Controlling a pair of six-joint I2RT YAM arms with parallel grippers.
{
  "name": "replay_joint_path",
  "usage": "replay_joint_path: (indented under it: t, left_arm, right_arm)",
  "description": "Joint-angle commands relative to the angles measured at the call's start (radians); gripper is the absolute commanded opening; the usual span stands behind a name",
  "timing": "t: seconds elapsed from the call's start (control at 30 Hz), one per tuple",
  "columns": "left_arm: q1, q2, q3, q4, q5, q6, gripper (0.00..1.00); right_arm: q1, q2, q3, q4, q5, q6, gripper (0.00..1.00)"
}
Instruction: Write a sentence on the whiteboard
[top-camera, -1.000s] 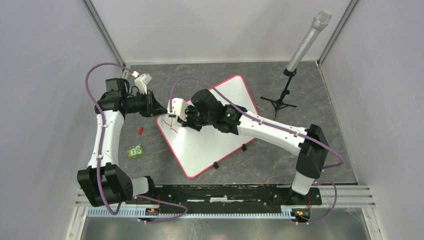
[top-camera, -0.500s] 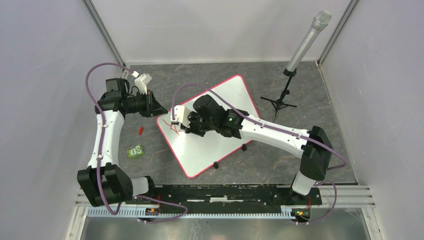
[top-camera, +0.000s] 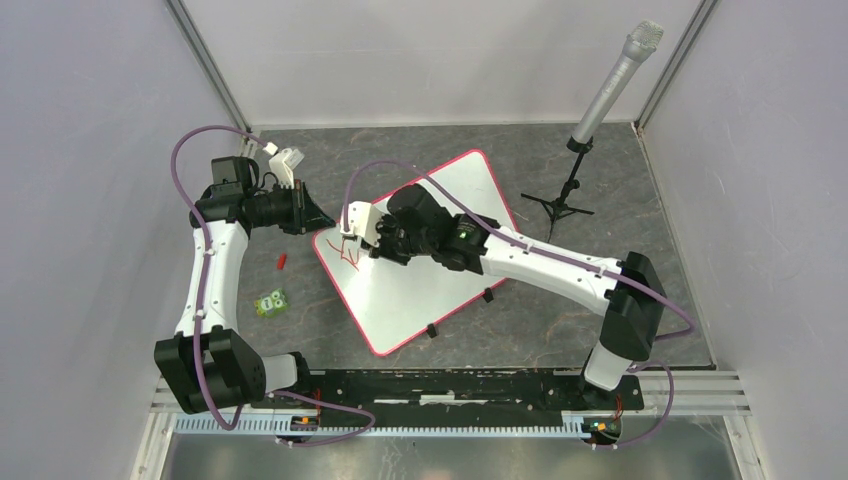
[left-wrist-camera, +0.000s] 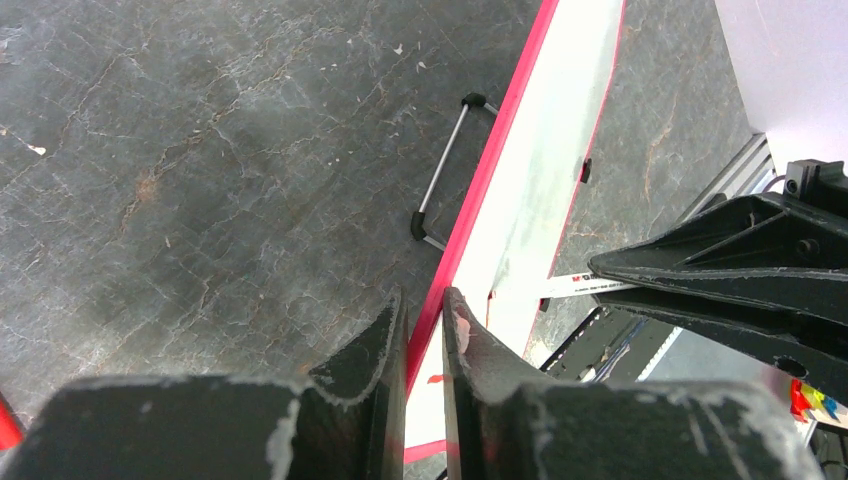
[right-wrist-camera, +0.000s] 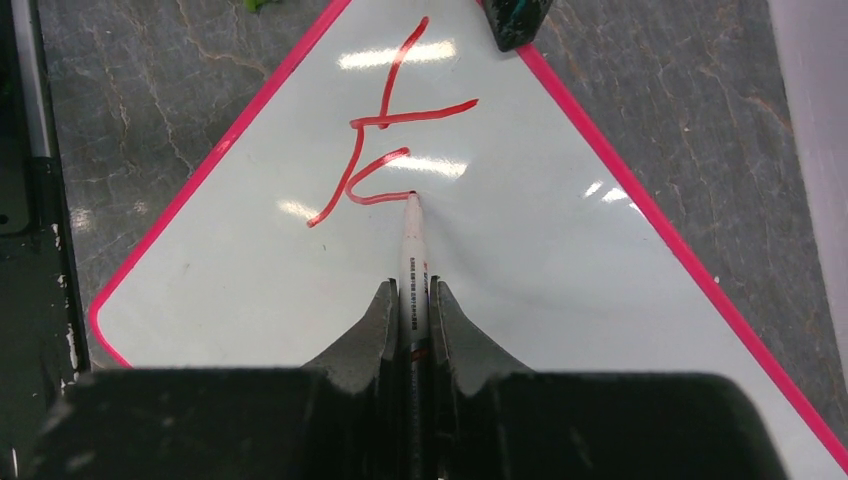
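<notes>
The whiteboard (top-camera: 400, 295) lies tilted on the dark table, white with a pink-red frame. My left gripper (top-camera: 318, 222) is nearly shut beside its far-left corner, and the left wrist view shows the jaws (left-wrist-camera: 425, 320) in front of the red frame edge (left-wrist-camera: 480, 180). My right gripper (right-wrist-camera: 414, 295) is shut on a white marker (right-wrist-camera: 413, 245), whose tip rests on the board at the end of the red strokes (right-wrist-camera: 385, 150). The sentence (top-camera: 346, 255) shows as only a few red strokes near that corner. In the top view the right gripper (top-camera: 365, 243) hovers just beside them.
A microphone (top-camera: 610, 85) on a small black tripod (top-camera: 560, 205) stands at the back right. A red cap (top-camera: 282, 261) and a small green object (top-camera: 270, 302) lie left of the board. Two black clips (top-camera: 487, 295) sit on the board's near edge.
The right gripper moved the marker back and forth over the board's left corner, and the red strokes have grown. The left arm has stayed still beside the corner.
</notes>
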Motion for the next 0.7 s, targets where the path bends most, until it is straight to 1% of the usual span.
replay_joint_path:
  t: [0.0, 0.37, 0.67]
  left_arm:
    - [-0.016, -0.017, -0.01, 0.001, 0.014, 0.023, 0.02]
    - [-0.016, -0.015, -0.011, 0.001, 0.011, 0.026, 0.02]
    - [-0.016, -0.015, -0.011, 0.001, 0.009, 0.025, 0.02]
  right_arm:
    - [-0.008, 0.007, 0.056, 0.03, 0.044, 0.005, 0.0]
    - [0.009, 0.047, 0.102, 0.018, 0.009, 0.011, 0.0]
    - [0.015, 0.024, 0.044, 0.008, 0.004, -0.004, 0.0]
